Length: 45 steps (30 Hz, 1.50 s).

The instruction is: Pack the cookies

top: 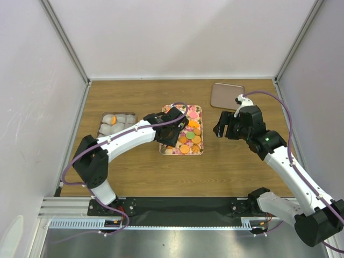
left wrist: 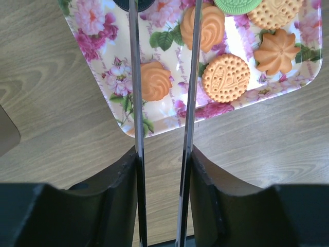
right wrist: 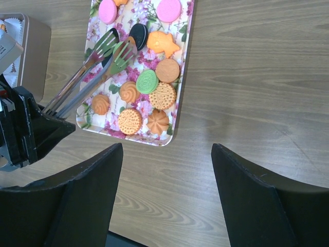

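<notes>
Packing barely begun: one orange cookie (top: 113, 120) sits in the tin (top: 102, 130) left of the tray (right wrist: 181, 82), the other cookies (right wrist: 163, 95) remain on the tray, and above it the left gripper (left wrist: 163, 154) holds tongs (right wrist: 87, 77), blades apart, nothing visibly clamped.

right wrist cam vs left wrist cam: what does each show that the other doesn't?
Right wrist only: the pink cookies, the forked tips of the tongs, a metal container holding white paper cups at the left edge, and the right gripper, open and empty.
Left wrist only: a close look at the left gripper, its fingers each pressed on a tong arm.
Both: the near corner of the floral tray, the orange cookies, the green cookie and the tongs.
</notes>
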Available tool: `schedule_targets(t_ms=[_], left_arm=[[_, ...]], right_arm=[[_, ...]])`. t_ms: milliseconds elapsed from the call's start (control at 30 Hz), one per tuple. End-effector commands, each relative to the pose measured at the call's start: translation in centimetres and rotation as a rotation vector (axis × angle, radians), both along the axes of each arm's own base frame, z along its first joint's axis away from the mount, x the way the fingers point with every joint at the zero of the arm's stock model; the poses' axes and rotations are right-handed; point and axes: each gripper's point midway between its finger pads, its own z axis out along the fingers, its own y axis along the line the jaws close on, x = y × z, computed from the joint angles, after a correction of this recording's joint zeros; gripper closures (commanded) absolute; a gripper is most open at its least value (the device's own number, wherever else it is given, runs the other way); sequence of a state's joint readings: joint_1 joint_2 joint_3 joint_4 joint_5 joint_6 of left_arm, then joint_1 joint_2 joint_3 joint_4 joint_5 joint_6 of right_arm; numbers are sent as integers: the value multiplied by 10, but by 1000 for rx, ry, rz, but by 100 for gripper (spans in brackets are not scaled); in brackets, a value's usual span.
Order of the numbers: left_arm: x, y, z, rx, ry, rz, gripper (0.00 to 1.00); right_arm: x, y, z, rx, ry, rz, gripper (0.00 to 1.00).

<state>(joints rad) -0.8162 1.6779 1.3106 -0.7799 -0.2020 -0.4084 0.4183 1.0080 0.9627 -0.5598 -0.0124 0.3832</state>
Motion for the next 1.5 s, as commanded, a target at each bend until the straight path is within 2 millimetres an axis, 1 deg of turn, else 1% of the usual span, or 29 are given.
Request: schedule_targets(t_ms=[0, 133, 267, 433, 567, 800, 1033, 1067, 1133, 1167, 1200, 1233, 1267, 1333, 1367, 1433, 1467], left_arm=[[13, -11, 19, -30, -65, -13, 58], [13, -10, 22, -30, -70, -11, 61], [13, -8, 27, -34, -80, -7, 61], [11, -6, 26, -24, -75, -9, 62], [11, -4, 30, -29, -85, -4, 62], [9, 1, 49, -43, -115, 5, 62], [9, 17, 75, -54, -166, 52, 61], [9, 23, 82, -64, -183, 68, 61], [9, 33, 88, -64, -191, 89, 60], [12, 42, 91, -64, -196, 114, 60], [11, 52, 97, -70, -206, 129, 60], [12, 59, 98, -70, -209, 143, 60], [17, 73, 100, -71, -213, 181, 60], [16, 90, 104, -84, -220, 210, 60], [21, 105, 104, -83, -221, 254, 60], [19, 120, 103, -93, -222, 278, 59], [24, 135, 102, -91, -225, 324, 59]], right_arm=[[0, -4, 6, -5, -32, -6, 24], [0, -4, 5, -5, -30, -6, 24], [0, -4, 8, -3, -36, -6, 24], [0, -4, 5, -5, -32, -6, 24], [0, -4, 6, -3, -33, -6, 24], [1, -4, 5, -3, -29, -9, 24], [3, -3, 6, -3, -33, -8, 24], [4, -3, 6, -3, -34, -6, 24], [4, -1, 5, -1, -30, -3, 24], [5, -1, 5, -1, -32, -2, 24], [6, 0, 5, 3, -32, 1, 24], [7, 1, 5, 3, -32, 3, 24], [7, 1, 5, 5, -31, 5, 24], [8, 4, 4, 11, -30, 8, 24], [9, 5, 4, 14, -29, 15, 24], [10, 7, 3, 16, -26, 17, 24], [11, 7, 3, 18, -27, 20, 24]])
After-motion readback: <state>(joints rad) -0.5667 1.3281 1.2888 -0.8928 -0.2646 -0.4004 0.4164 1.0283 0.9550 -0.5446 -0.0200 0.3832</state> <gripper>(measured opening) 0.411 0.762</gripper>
